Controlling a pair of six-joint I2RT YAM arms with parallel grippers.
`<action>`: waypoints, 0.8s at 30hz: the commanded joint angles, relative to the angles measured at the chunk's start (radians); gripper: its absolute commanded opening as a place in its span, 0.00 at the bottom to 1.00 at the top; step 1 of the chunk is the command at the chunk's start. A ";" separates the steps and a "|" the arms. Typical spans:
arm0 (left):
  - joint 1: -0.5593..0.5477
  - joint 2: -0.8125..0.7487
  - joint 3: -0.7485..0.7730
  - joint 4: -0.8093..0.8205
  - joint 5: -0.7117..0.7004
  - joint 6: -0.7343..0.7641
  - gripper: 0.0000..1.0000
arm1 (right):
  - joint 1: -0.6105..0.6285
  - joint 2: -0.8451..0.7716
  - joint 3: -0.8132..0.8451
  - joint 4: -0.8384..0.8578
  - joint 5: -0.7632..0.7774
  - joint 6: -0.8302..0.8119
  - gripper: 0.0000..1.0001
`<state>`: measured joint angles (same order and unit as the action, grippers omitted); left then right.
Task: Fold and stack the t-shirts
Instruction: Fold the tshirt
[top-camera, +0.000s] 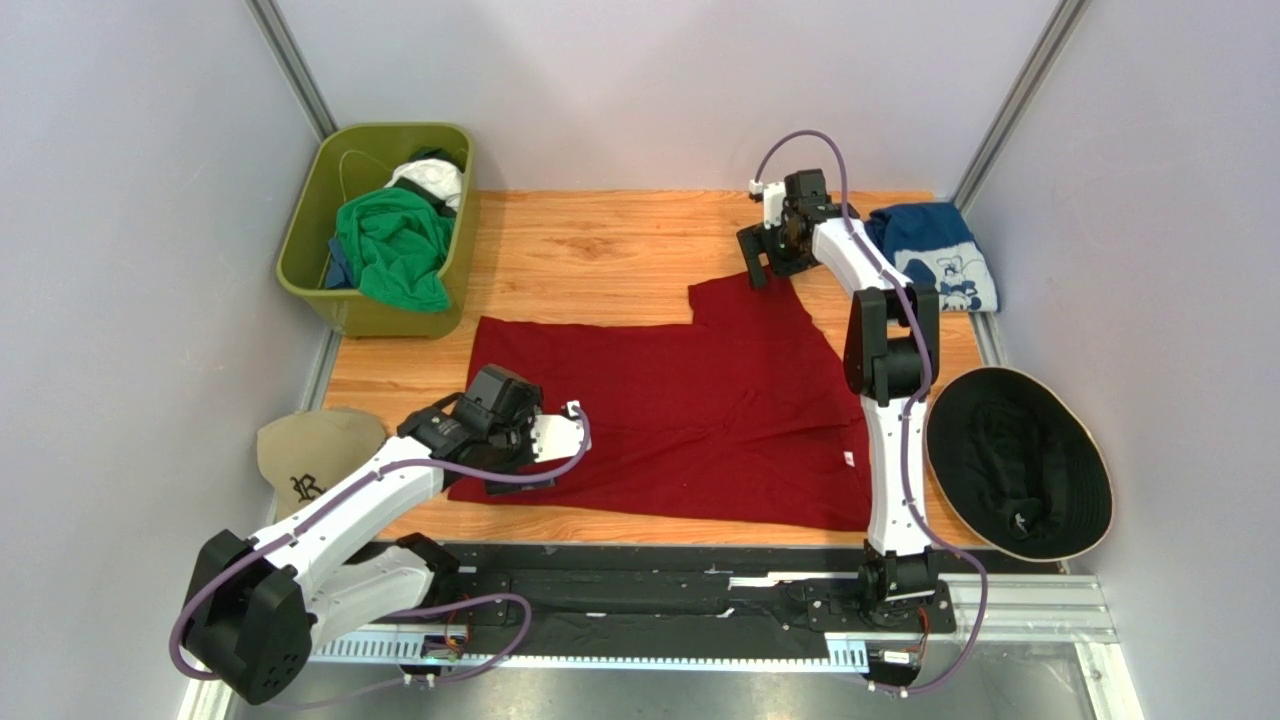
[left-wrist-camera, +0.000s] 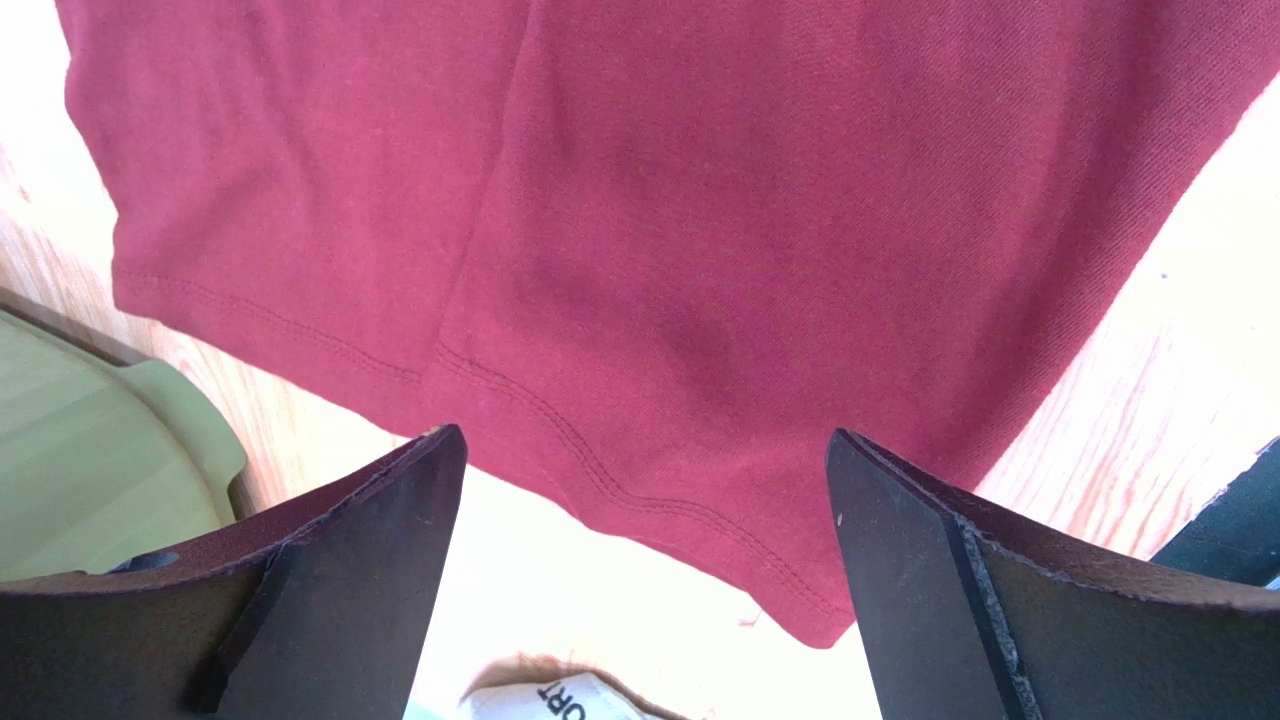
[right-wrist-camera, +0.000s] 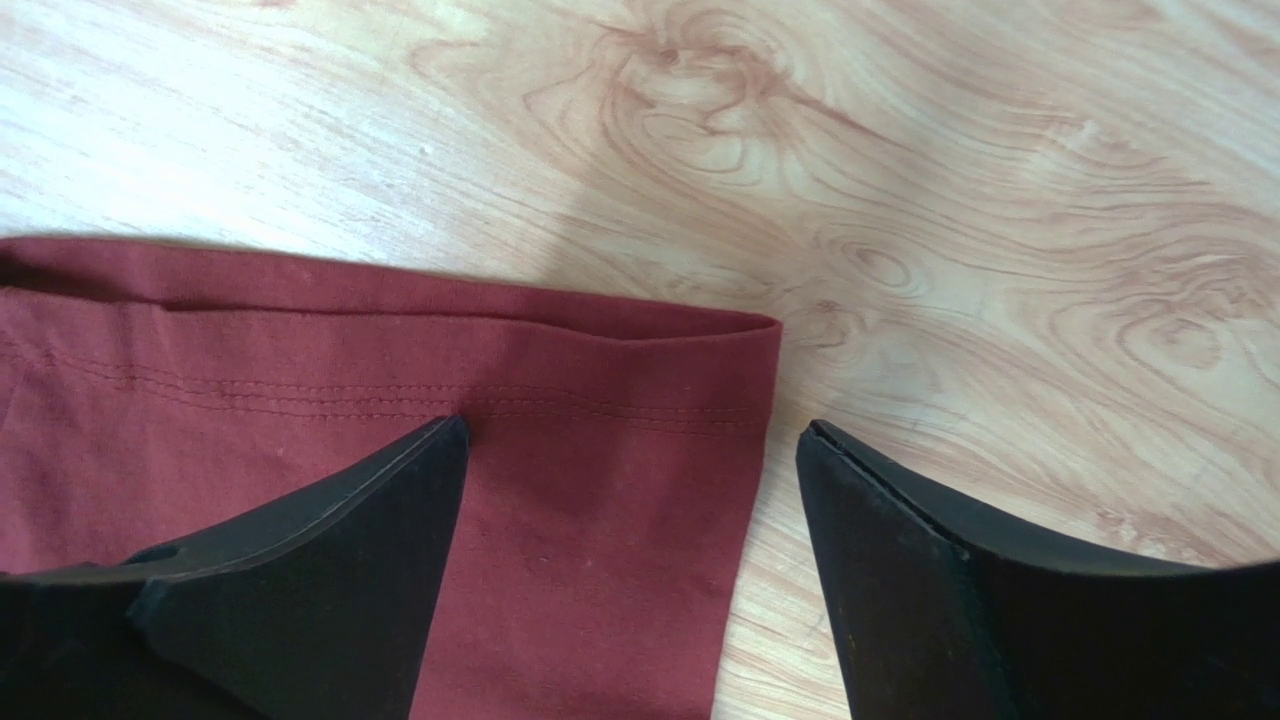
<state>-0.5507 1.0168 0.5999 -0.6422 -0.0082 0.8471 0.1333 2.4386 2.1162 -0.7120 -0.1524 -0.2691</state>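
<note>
The dark red t-shirt (top-camera: 676, 405) lies spread flat on the wooden table. My left gripper (top-camera: 508, 477) is open at the shirt's near left corner; the left wrist view shows the hem corner (left-wrist-camera: 781, 555) between its spread jaws (left-wrist-camera: 643, 438). My right gripper (top-camera: 759, 270) is open over the far sleeve; the right wrist view shows the sleeve end (right-wrist-camera: 601, 375) under its jaws (right-wrist-camera: 631, 428). Neither gripper holds cloth. The navy-blue t-shirt (top-camera: 935, 255) lies folded at the back right. The bright green t-shirt (top-camera: 394, 248) sits bunched in the bin.
An olive bin (top-camera: 308, 255) with clothes stands at the back left, its rim showing in the left wrist view (left-wrist-camera: 90, 465). A tan cap (top-camera: 308, 458) lies at the front left. A black wide-brimmed hat (top-camera: 1019, 458) lies at the right. Grey walls enclose the table.
</note>
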 joint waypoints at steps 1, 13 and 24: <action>-0.006 0.000 0.035 0.026 0.011 0.010 0.99 | -0.011 0.016 0.056 -0.009 -0.047 0.013 0.84; -0.006 -0.011 0.014 0.029 -0.024 0.018 0.99 | -0.017 0.059 0.088 -0.052 -0.096 0.010 0.75; -0.002 0.002 -0.014 0.137 -0.073 0.027 0.99 | -0.018 0.040 0.056 -0.057 -0.085 0.001 0.38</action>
<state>-0.5507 1.0168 0.5922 -0.5926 -0.0628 0.8654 0.1188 2.4729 2.1685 -0.7513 -0.2283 -0.2687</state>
